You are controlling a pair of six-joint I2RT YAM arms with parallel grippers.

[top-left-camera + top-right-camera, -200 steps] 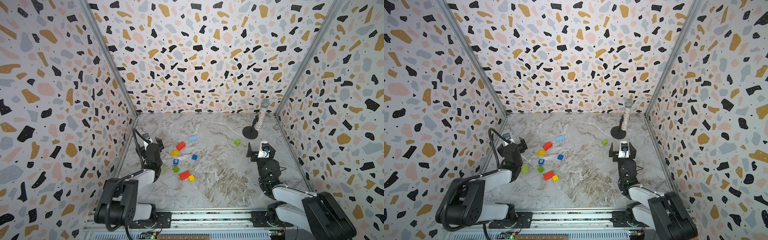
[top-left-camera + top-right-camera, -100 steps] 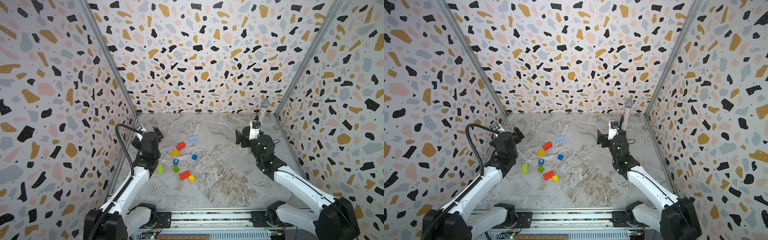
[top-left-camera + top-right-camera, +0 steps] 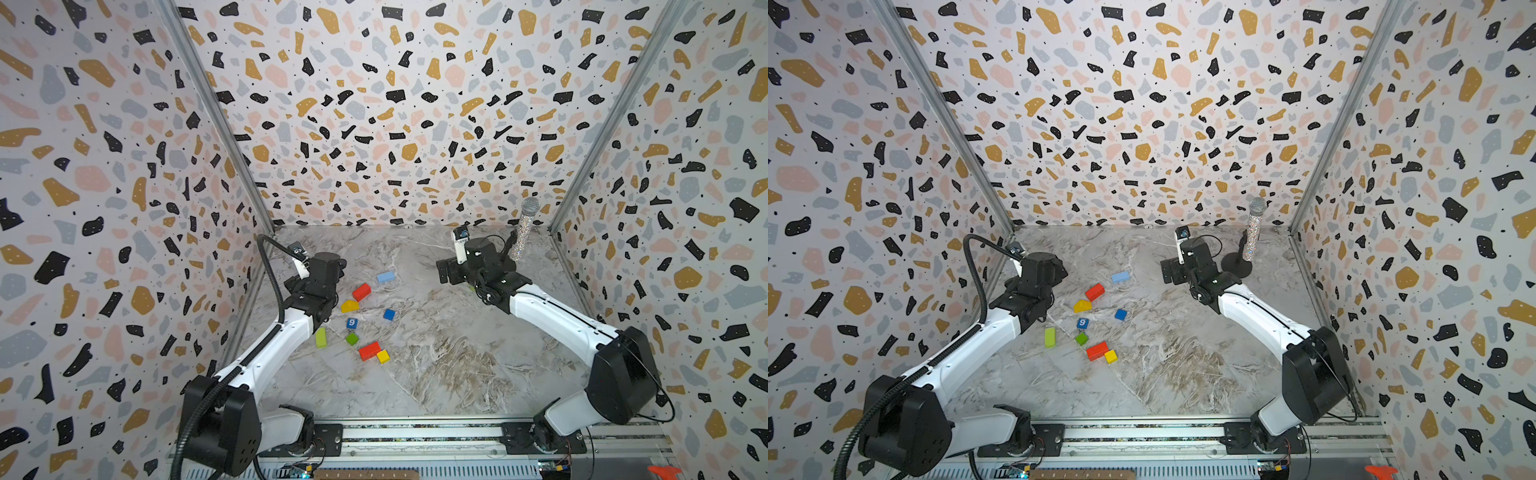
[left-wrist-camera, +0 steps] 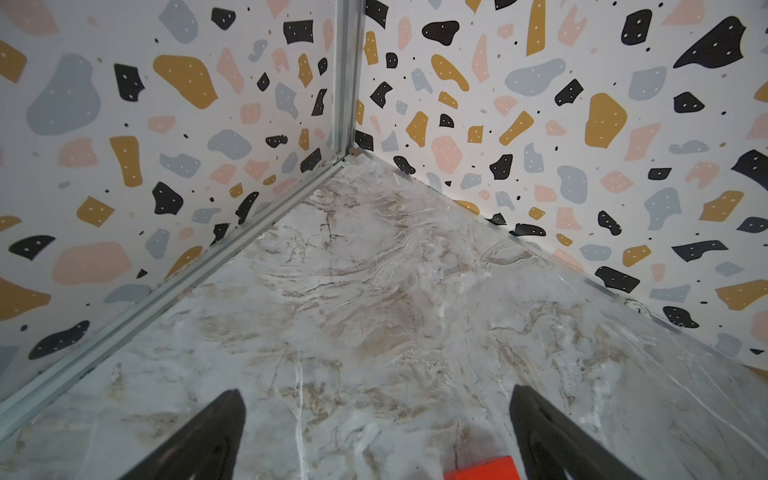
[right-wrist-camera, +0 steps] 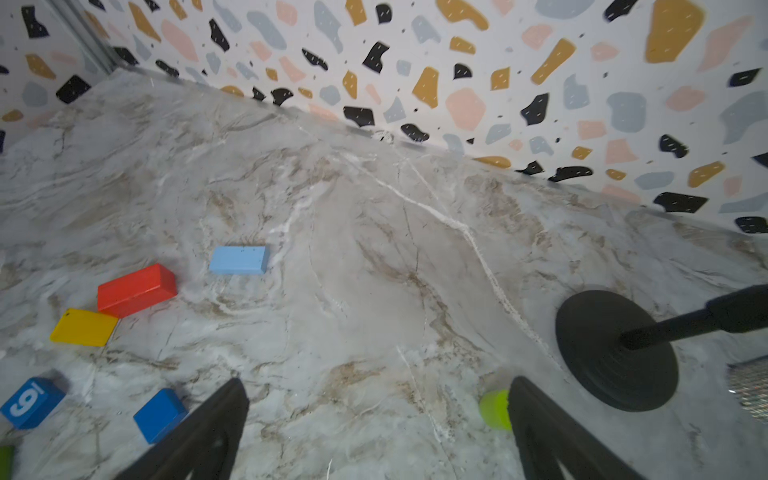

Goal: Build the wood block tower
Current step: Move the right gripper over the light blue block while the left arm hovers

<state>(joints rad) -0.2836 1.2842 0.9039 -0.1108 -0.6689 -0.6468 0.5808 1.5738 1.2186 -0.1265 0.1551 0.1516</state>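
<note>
Left gripper (image 4: pixel 376 392) stood wide open, nothing held, over bare marble floor (image 4: pixel 374 291) by the left rear corner. A red brick (image 4: pixel 482 469) lay near one finger. Right gripper (image 5: pixel 377 380) was likewise wide open and empty. A lime-green cylinder (image 5: pixel 494 409) sat just beside one finger, with the black microphone stand (image 5: pixel 615 353) close by. Remaining wood blocks (image 3: pixel 352 323) lay scattered singly on the floor, left of centre, between the two arms.
</note>
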